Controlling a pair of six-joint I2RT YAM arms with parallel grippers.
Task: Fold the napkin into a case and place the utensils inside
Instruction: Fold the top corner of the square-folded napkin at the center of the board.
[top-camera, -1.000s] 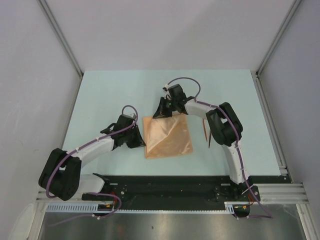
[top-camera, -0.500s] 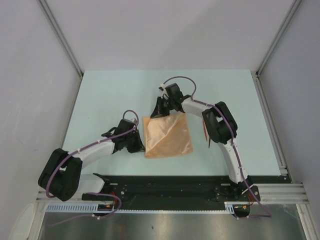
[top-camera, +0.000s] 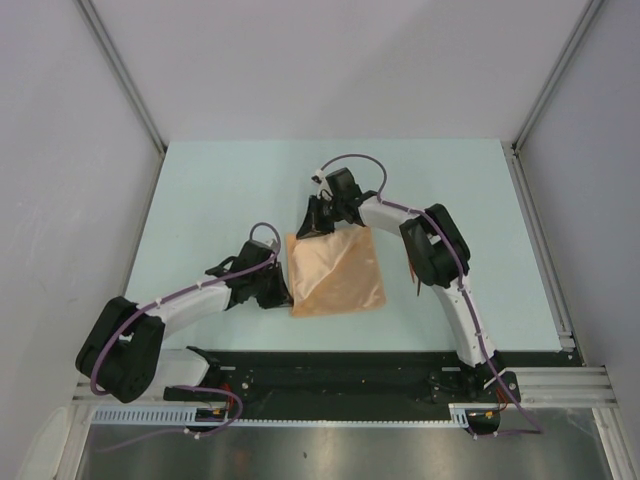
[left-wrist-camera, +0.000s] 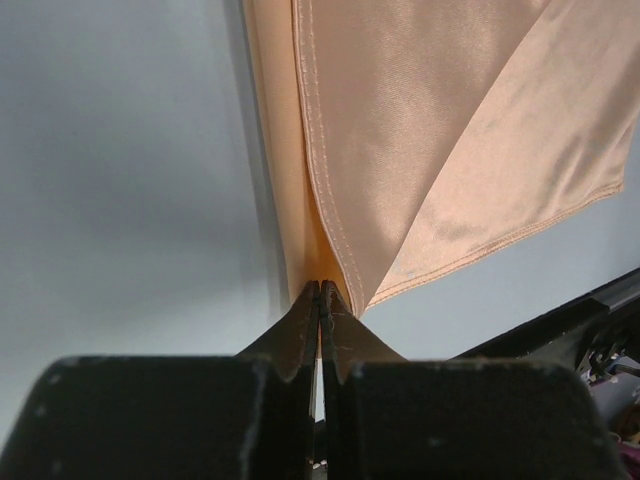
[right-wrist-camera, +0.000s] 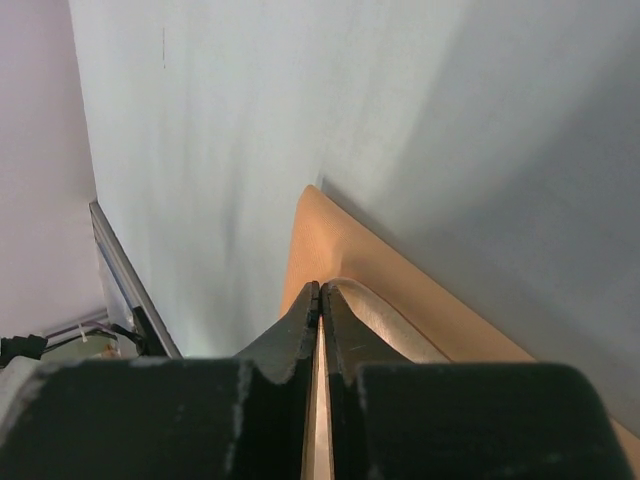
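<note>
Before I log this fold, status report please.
Left fingers shut on napkin, near-left corner. Right fingers shut on its far edge. Utensils aside, right of napkin.

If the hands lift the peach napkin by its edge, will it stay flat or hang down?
Probably it hangs limp: the napkin lies in soft folded layers where the left hand pinches it. Its satin sheen suggests it may slip from a light grip. It looks thin, so likely light.

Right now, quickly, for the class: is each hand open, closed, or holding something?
Left hand: closed, pinching the edge of the napkin.
Right hand: closed, pinching a corner of the napkin.
</note>
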